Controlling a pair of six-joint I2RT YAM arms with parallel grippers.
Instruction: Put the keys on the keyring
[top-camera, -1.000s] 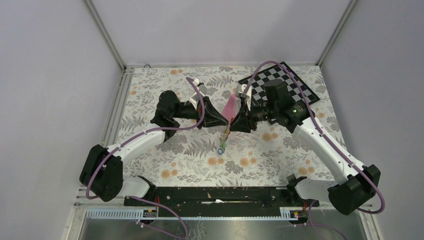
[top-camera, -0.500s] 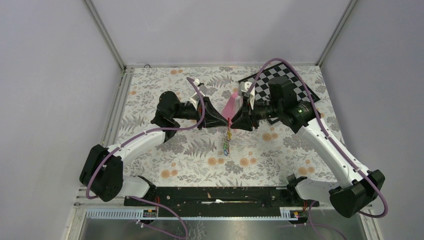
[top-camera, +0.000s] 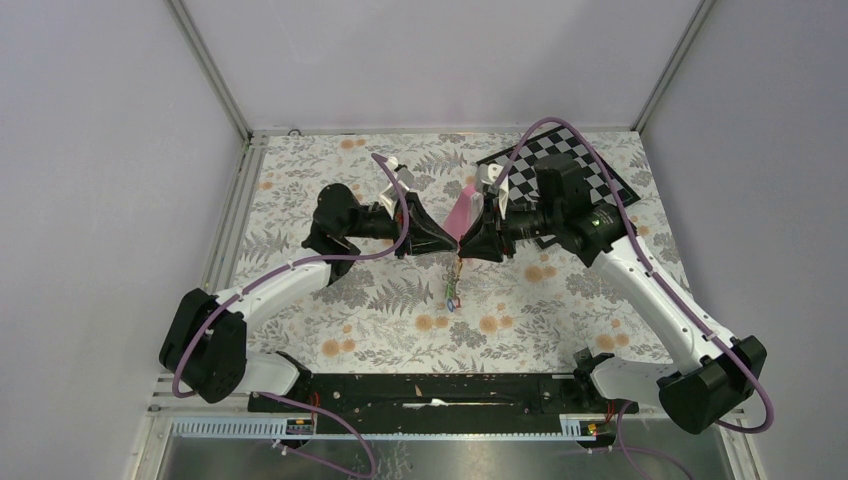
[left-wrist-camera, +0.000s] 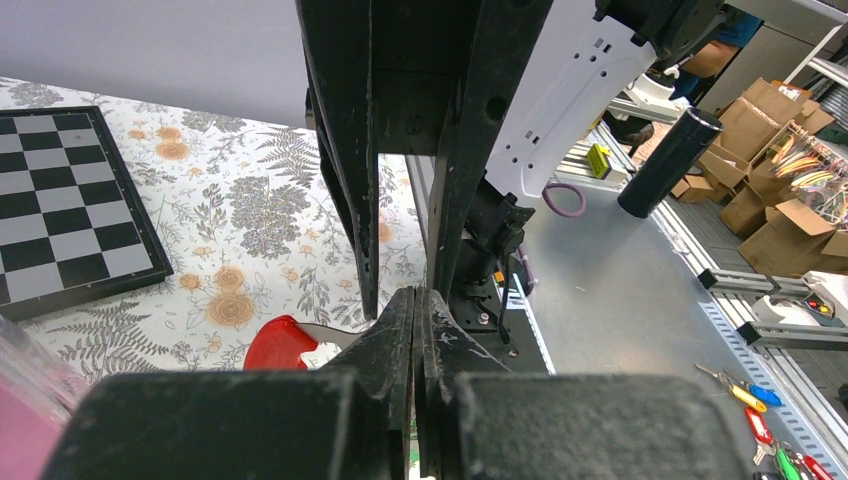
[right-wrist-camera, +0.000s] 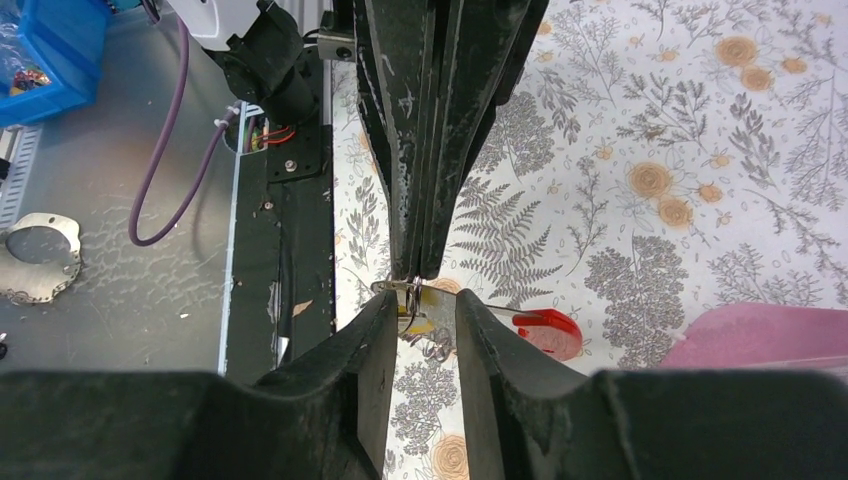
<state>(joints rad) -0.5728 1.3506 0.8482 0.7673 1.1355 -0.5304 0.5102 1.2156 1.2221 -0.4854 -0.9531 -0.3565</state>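
My two grippers meet tip to tip above the middle of the table. My left gripper (top-camera: 452, 243) (left-wrist-camera: 415, 298) is shut on a thin metal loop (right-wrist-camera: 403, 288) that carries a hanging bunch of keys (top-camera: 454, 285). My right gripper (top-camera: 468, 246) (right-wrist-camera: 420, 308) faces it, with its jaws a key's width apart and a silver key (right-wrist-camera: 435, 312) between them. A red-headed key (right-wrist-camera: 547, 332) (left-wrist-camera: 282, 345) sticks out sideways from the bunch. The large D-shaped keyring cannot be made out; the fingertips cover the spot where they meet.
A pink pyramid (top-camera: 463, 208) (right-wrist-camera: 770, 335) stands just behind the meeting point. A chessboard (top-camera: 590, 170) (left-wrist-camera: 60, 200) lies at the back right. A flowered cloth (top-camera: 350, 320) covers the table. The black base rail (top-camera: 430, 390) runs along the near edge.
The right wrist has shifted slightly up. The hanging keys have swung from slanting left to hanging nearly straight down. The left arm has stayed put.
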